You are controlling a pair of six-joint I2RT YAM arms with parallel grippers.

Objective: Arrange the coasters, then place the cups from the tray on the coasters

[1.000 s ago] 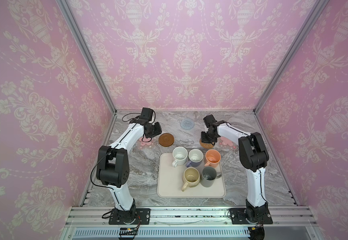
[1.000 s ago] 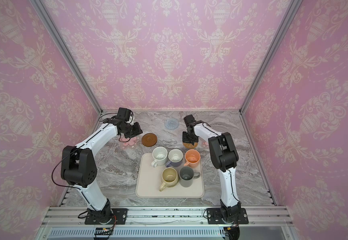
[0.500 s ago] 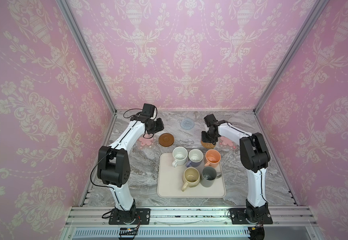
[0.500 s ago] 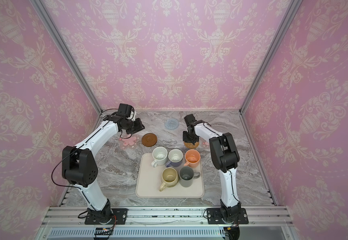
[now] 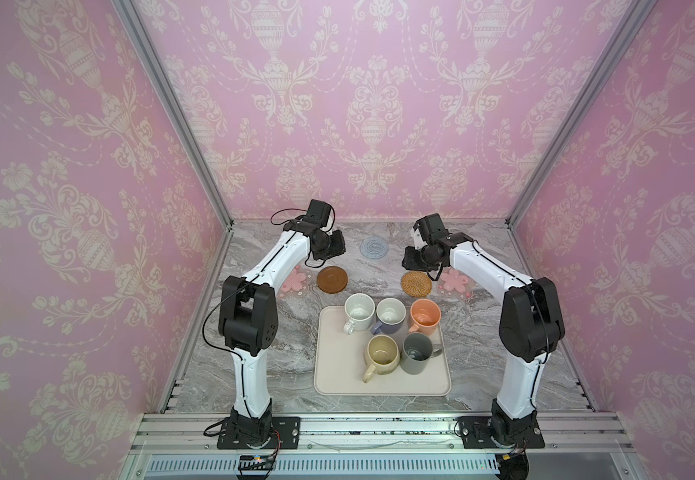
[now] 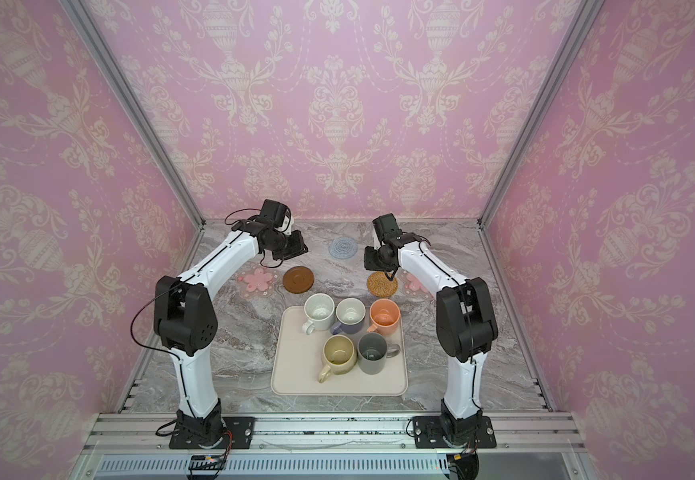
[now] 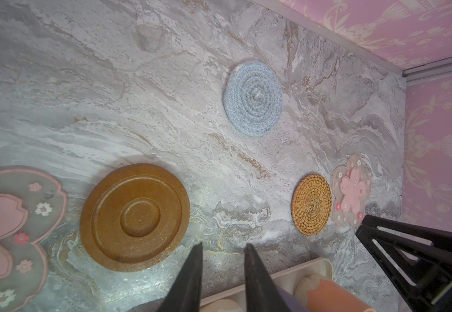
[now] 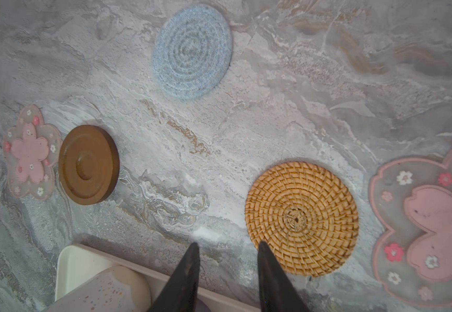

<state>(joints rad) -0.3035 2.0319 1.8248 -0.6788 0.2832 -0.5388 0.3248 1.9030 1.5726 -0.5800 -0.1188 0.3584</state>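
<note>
Five coasters lie on the marble: a pink flower [image 5: 295,281], a brown wooden disc [image 5: 332,279], a blue-grey round [image 5: 374,247] further back, a rattan disc [image 5: 416,284] and a second pink flower [image 5: 455,282]. The beige tray [image 5: 337,374] holds the white [image 5: 358,309], lavender [image 5: 390,313], peach [image 5: 424,316], cream-yellow [image 5: 382,353] and grey [image 5: 416,353] cups. My left gripper [image 7: 223,244] hovers open and empty behind the wooden disc [image 7: 134,216]. Well above the rattan disc [image 8: 301,218], my right gripper [image 8: 227,244] is open and empty.
Pink patterned walls close the table in at the back and on both sides. The tray's far rim [image 8: 84,251] lies in front of both grippers. Bare marble [image 6: 229,357] stretches left of the tray and also lies between the blue-grey round and the row of coasters.
My right gripper has opened and risen well up off the rattan disc. My left gripper has left the pink flower coaster and moved back and to the right, its jaws unchanged.
</note>
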